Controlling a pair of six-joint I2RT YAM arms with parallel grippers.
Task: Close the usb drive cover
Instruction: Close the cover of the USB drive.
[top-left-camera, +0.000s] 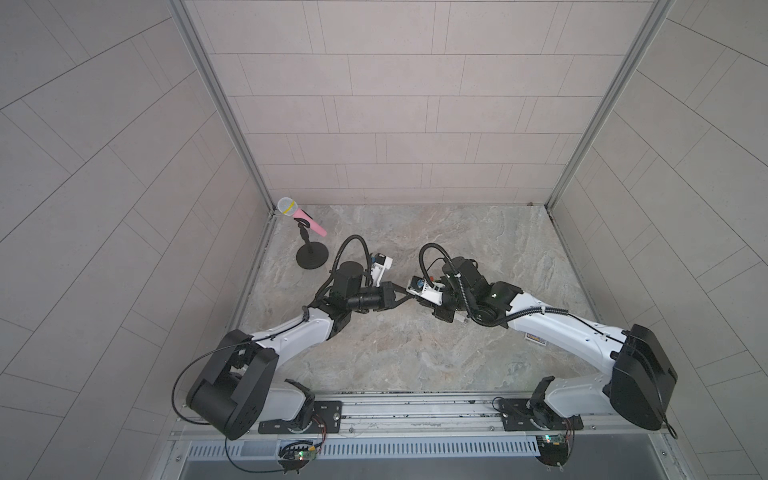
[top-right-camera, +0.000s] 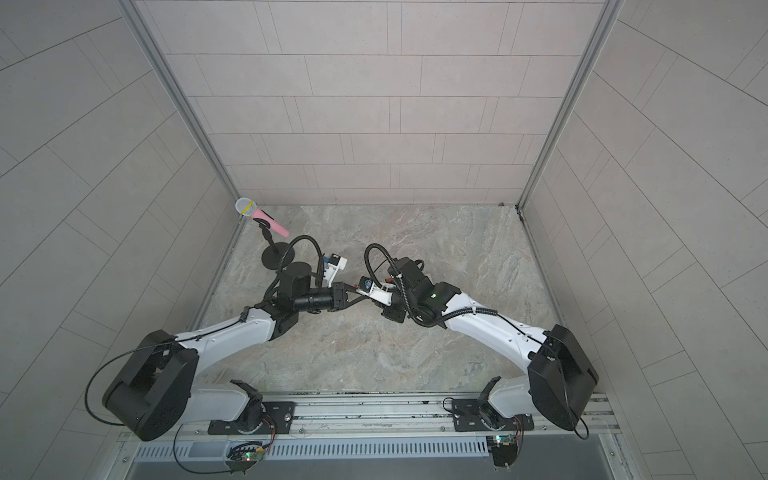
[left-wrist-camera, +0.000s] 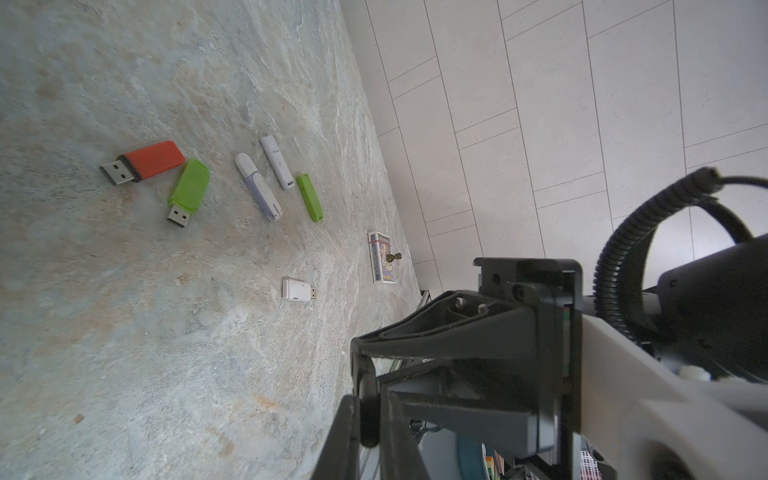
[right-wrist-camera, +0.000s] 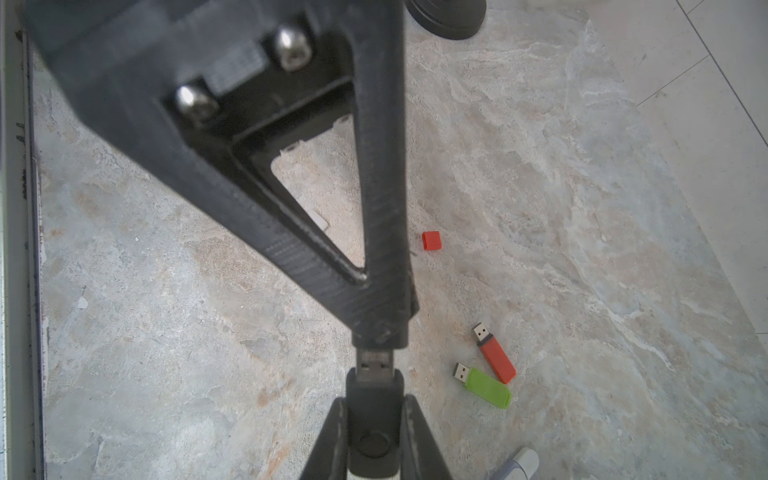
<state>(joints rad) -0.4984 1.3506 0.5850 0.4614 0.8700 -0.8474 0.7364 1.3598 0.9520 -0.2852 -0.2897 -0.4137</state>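
Black drive (right-wrist-camera: 375, 401), plug bare, right wrist only

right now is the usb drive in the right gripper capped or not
Uncapped: metal plug bare on the black usb drive in the right gripper; the left gripper holds the cap just short of it.

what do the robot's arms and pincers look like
The left arm and right arm are white shells with black joints and bulky black housings. A ribbed black cable loops at each wrist. The right arm bears a small printed label. The left pincer has black, open-framed triangular fingers with silver screws; the right pincer is black too.
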